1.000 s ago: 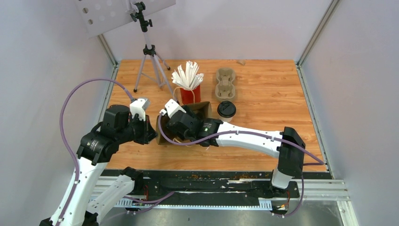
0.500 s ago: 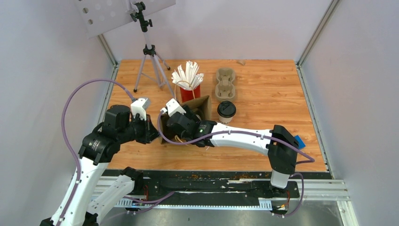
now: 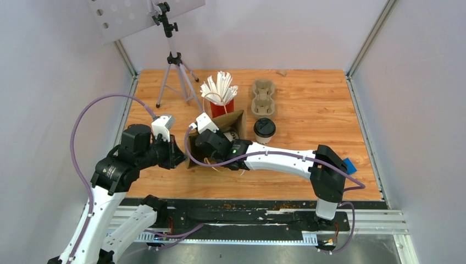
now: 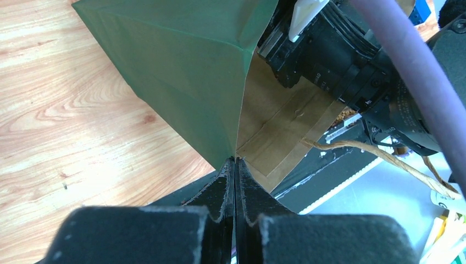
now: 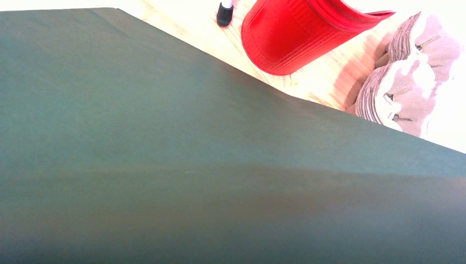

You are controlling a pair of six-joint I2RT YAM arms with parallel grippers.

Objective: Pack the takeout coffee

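Observation:
One takeout coffee cup (image 3: pixel 264 130), white with a black lid, stands upright on the wooden table just right of a brown paper bag (image 3: pixel 229 121). Something white shows in the bag's mouth; I cannot tell what it is. My left gripper (image 3: pixel 177 155) is shut on the bag's near-left edge (image 4: pixel 235 159), jaws pressed together on the paper. My right wrist (image 3: pixel 218 146) is pushed into the bag. The bag's wall (image 5: pixel 165 137) fills the right wrist view and hides the right fingers.
A red cup of white straws (image 3: pixel 222 109) stands right behind the bag, also seen past it (image 5: pixel 297 33). The beige pulp tray (image 3: pixel 263 98) lies behind the coffee cup. A tripod (image 3: pixel 175 66) stands at the back left. A twine handle (image 4: pixel 362 154) hangs from the bag.
The bag stands much as before, its open mouth still facing up. My right wrist has shifted a little back and deeper into it. The left grip on the bag is unchanged.

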